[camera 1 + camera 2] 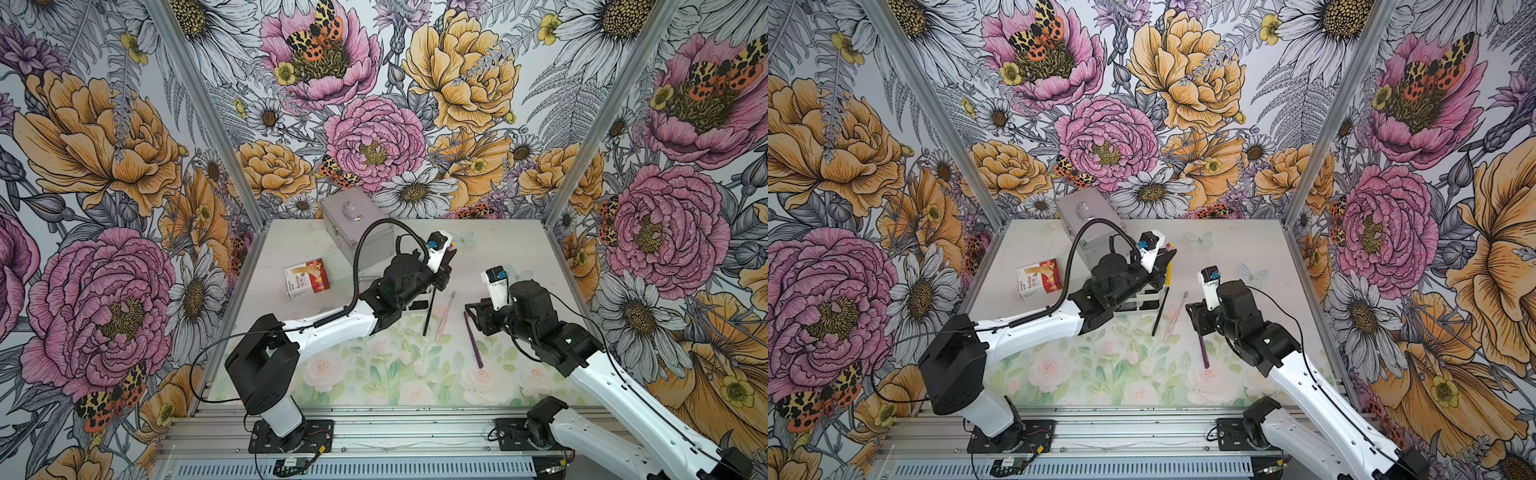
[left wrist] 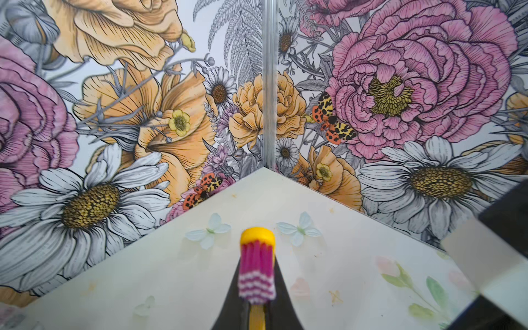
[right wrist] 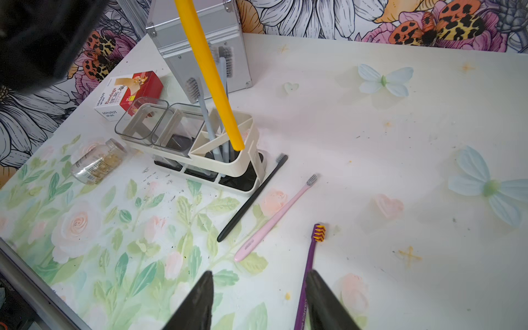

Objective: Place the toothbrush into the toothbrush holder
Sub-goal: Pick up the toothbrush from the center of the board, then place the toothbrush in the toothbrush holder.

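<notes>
Yellow toothbrush (image 3: 210, 74) clamped in left gripper (image 2: 257, 297); right gripper (image 3: 260, 275) parted; toothbrush holder (image 3: 228, 169) barely visible from above.

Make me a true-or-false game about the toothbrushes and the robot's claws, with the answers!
1. The left claw holds a yellow toothbrush. True.
2. The yellow toothbrush's handle end points into a clear cup. False: it is at the white slotted part of the holder.
3. The right claw is open. True.
4. The purple toothbrush stands in the holder. False: it lies on the table, by the right claw.
5. Two grey-blue toothbrushes stand in the holder. True.
6. The pink toothbrush is held by a claw. False: it lies loose on the table.
</notes>
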`<state>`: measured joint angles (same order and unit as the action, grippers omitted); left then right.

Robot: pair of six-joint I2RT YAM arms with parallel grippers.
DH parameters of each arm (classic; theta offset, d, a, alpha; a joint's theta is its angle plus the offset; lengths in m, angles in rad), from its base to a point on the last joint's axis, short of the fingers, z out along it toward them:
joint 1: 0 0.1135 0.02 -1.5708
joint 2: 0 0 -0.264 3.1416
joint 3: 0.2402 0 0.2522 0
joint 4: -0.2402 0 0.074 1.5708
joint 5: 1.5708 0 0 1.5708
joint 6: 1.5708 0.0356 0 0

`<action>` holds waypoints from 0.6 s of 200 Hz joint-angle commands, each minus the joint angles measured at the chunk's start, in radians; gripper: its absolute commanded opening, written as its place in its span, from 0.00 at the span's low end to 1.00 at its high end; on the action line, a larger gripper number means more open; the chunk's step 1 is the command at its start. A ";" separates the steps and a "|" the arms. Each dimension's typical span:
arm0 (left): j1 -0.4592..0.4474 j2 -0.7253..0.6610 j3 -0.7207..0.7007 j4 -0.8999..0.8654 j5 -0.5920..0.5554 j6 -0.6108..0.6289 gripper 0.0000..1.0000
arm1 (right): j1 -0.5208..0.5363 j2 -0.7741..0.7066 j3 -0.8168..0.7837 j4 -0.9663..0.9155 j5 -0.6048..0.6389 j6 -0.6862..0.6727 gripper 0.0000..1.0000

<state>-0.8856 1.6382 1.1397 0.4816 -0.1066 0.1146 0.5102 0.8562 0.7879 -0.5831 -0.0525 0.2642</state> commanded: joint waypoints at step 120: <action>0.002 0.145 -0.027 0.225 -0.261 0.207 0.00 | -0.005 0.027 -0.003 -0.001 -0.001 -0.022 0.53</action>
<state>-0.8860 1.7996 1.1366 0.6319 -0.3183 0.2996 0.5095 0.8742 0.7879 -0.5873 -0.0528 0.2596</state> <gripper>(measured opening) 0.095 0.531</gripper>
